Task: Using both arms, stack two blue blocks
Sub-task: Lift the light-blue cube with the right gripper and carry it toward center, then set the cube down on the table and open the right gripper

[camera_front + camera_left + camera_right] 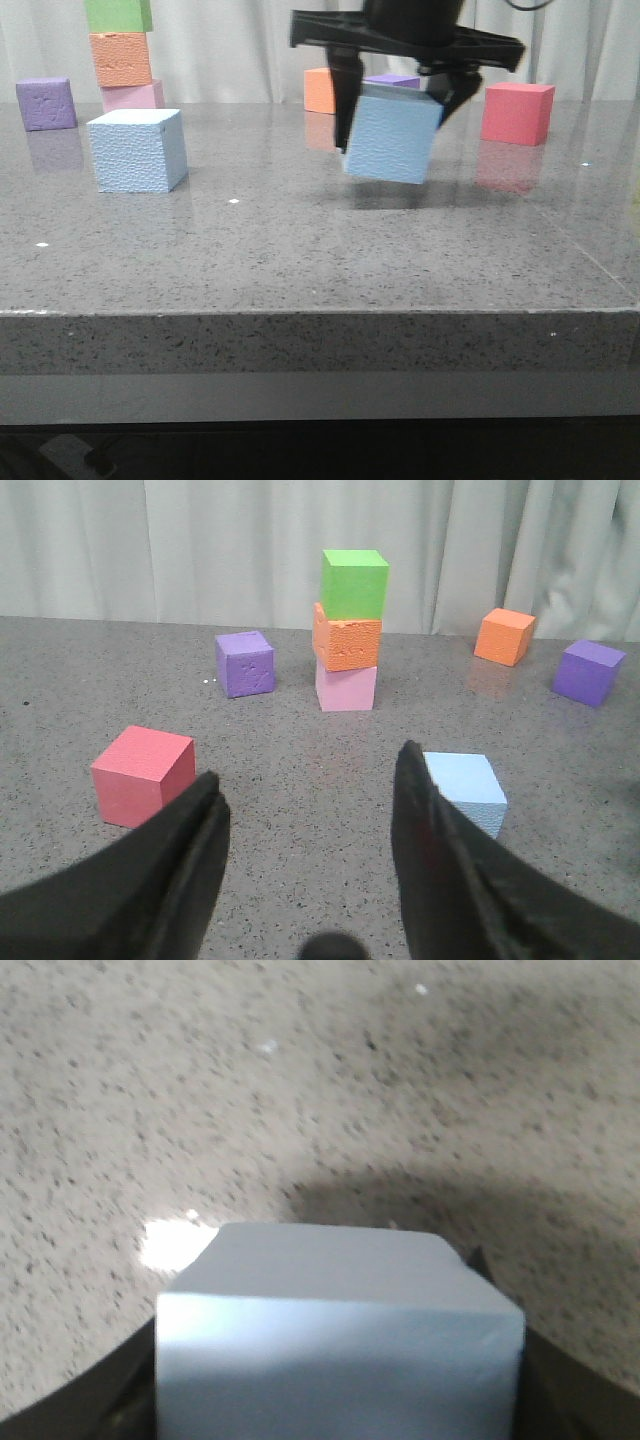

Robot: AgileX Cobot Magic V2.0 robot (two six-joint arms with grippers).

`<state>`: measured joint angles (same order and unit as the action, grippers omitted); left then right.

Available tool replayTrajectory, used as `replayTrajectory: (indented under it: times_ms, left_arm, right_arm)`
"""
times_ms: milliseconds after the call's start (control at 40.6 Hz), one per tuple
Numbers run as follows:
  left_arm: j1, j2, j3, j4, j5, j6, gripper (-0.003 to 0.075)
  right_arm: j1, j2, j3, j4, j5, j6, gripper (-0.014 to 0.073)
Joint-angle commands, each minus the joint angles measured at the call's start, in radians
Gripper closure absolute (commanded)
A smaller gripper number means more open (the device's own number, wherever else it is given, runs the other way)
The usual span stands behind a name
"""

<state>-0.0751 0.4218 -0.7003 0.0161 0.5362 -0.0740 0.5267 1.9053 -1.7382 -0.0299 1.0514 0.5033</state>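
My right gripper [392, 135] is shut on one pale blue block [392, 140] and holds it tilted, lifted a little above the grey table [300, 250], right of centre. In the right wrist view this block [340, 1290] fills the space between the right gripper's [338, 1400] fingers. The second blue block [137, 150] stands on the table at the left, in front of a stack. In the left wrist view my left gripper [309, 767] is open and empty above the table, with that blue block [463, 790] just beyond its one finger. The left gripper is out of the front view.
A stack of pink, orange and green cubes [122, 60] stands behind the left blue block. A purple cube [46, 103] is at the far left, an orange cube [320, 90] and a purple cube [392, 80] at the back, a red cube [516, 112] at the right.
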Motion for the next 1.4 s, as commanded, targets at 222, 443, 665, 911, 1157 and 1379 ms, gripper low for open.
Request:
replayTrajectory:
  times_ms: [222,443,665,911,1157,1379]
  left_arm:
    - [-0.008,0.015,-0.027,-0.007,-0.087,0.001,0.0357]
    - [-0.008,0.015,-0.027,-0.007,-0.087,0.001,0.0357]
    - [-0.008,0.015,-0.027,-0.007,-0.087,0.001,0.0357]
    - [-0.008,0.015,-0.027,-0.007,-0.087,0.001,0.0357]
    - [-0.008,0.015,-0.027,-0.007,-0.087,0.001,0.0357]
    - [-0.008,0.015,-0.027,-0.007,-0.087,0.001,0.0357]
  right_arm:
    - [0.065,0.119,-0.313,-0.139,0.11,0.057,0.0153]
    - [0.065,0.154,-0.355,-0.134,0.105,0.093,-0.0018]
    - [0.065,0.152,-0.379,-0.107,0.099,0.092,-0.001]
    - [0.044,0.066,-0.392,-0.086,0.202,-0.128,-0.001]
    - [-0.007,-0.1,-0.295,0.03,0.273,-0.368,-0.001]
    - [-0.008,-0.395,0.024,0.03,0.077,-0.444,-0.001]
